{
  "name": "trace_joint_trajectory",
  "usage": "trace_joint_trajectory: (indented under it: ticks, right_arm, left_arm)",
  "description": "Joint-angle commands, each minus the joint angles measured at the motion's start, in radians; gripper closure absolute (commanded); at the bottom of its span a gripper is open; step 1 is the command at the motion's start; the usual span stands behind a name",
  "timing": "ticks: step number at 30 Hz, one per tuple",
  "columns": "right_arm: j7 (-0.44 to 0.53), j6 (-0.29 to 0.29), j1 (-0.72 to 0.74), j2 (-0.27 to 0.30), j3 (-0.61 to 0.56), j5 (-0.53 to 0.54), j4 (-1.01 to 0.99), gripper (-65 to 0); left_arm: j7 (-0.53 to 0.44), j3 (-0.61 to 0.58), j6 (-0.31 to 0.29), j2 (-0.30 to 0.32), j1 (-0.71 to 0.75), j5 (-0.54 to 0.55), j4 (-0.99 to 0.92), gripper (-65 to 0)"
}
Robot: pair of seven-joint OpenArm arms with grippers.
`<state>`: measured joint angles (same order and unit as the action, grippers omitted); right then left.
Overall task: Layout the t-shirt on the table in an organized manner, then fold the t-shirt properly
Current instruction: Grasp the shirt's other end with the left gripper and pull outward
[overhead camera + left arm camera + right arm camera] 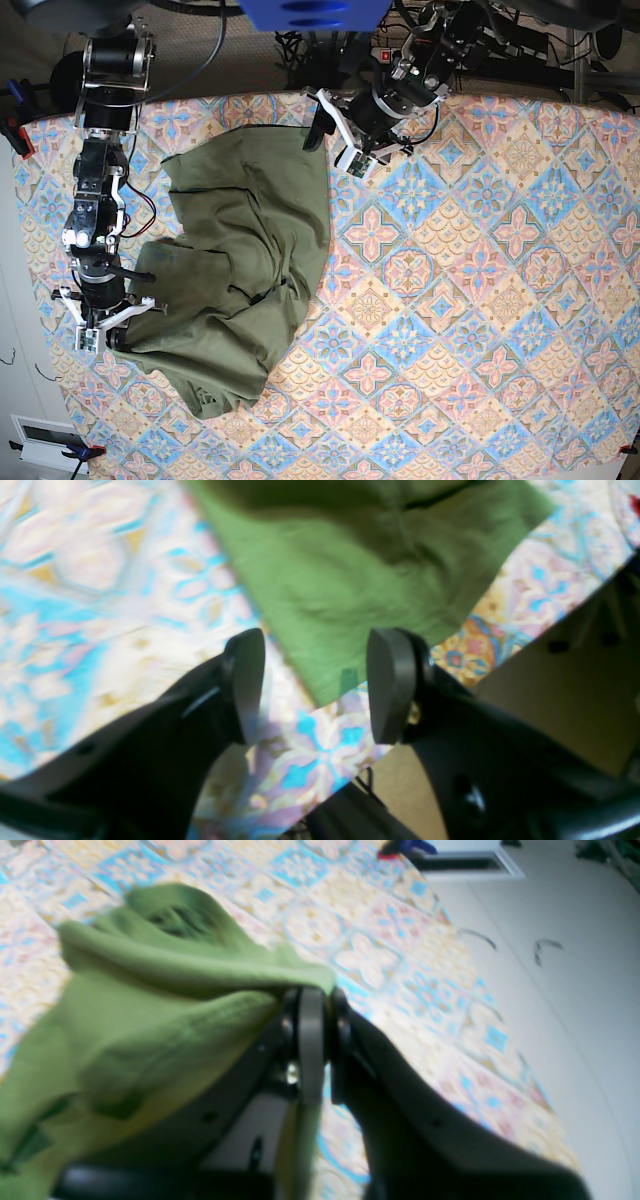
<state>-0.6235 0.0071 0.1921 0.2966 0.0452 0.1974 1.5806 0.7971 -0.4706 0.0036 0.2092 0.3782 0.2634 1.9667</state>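
Olive-green t-shirt lies rumpled on the tiled table, soft, light, sure to sag, so hems and corners look the best holds; right gripper is clamped on a fold, left gripper gapes empty by a corner.

The olive-green short-sleeved cotton t-shirt is soft, matt, finely woven cloth, creased. The table wears a smooth printed cloth of pink, blue and cream tiles. The left end effector is matt black plastic.
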Motion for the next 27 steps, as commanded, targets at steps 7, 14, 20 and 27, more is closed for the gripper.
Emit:
trace_joint_trajectory:
  ticks: [7, 14, 20, 27]
  right_arm:
    - [0.032, -0.009, 0.024, 0.022, 0.006, -0.003, 0.016, -0.3]
    - [0.032, -0.009, 0.024, 0.022, 0.005, -0.003, 0.016, -0.3]
    - [0.032, -0.009, 0.024, 0.022, 0.003, -0.003, 0.016, -0.3]
    - [0.032, -0.009, 0.024, 0.022, 0.003, -0.003, 0.016, -0.3]
  left_arm:
    - [-0.009, -0.029, 0.0, -0.121, -0.054, 0.001, -0.109, -32.2]
    - [-0.009, -0.052, 0.0, -0.132, -0.114, 0.001, -0.175, -32.2]
    - [0.011, -0.129, -0.001, -0.13, -0.172, -0.011, -0.231, -32.2]
    - [0.095, -0.221, -0.069, -0.095, -0.219, -0.135, -0.244, -32.2]
